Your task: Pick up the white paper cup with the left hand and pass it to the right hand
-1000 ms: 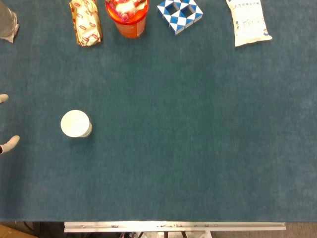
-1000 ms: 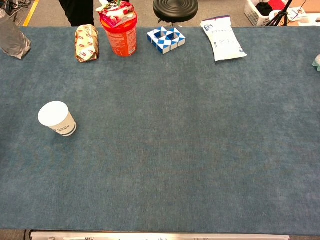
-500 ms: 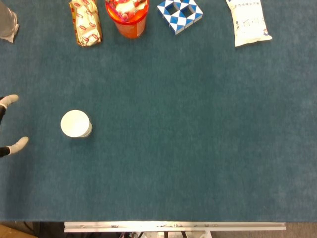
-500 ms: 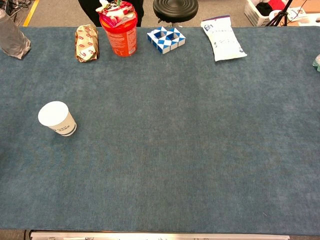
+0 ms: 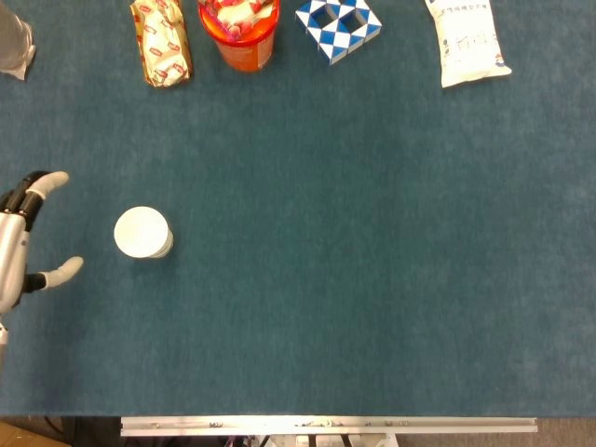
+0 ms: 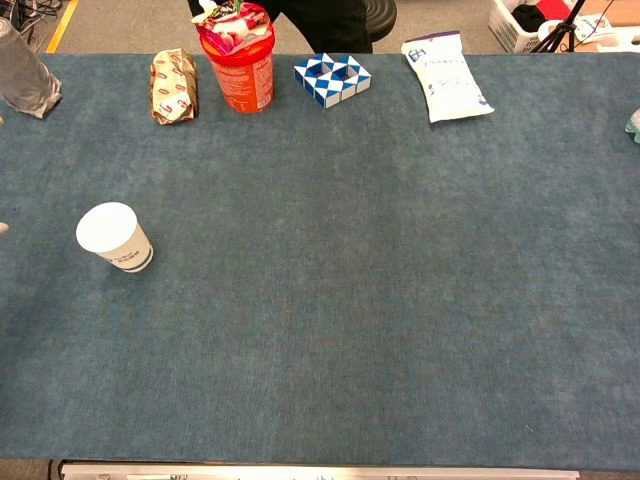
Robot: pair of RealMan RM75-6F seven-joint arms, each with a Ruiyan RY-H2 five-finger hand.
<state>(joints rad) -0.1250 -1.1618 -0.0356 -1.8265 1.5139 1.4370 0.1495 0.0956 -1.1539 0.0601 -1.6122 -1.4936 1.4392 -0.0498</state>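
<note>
Head view shows the left robot hand [image 5: 23, 242] spread and empty beside the upright paper cup [image 5: 142, 232] on the worktop [image 5: 372, 261]; a glancing fingertip could topple this light cup

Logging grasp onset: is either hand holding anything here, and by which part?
Nothing is held. The left hand is open beside the white paper cup, not touching it.
</note>
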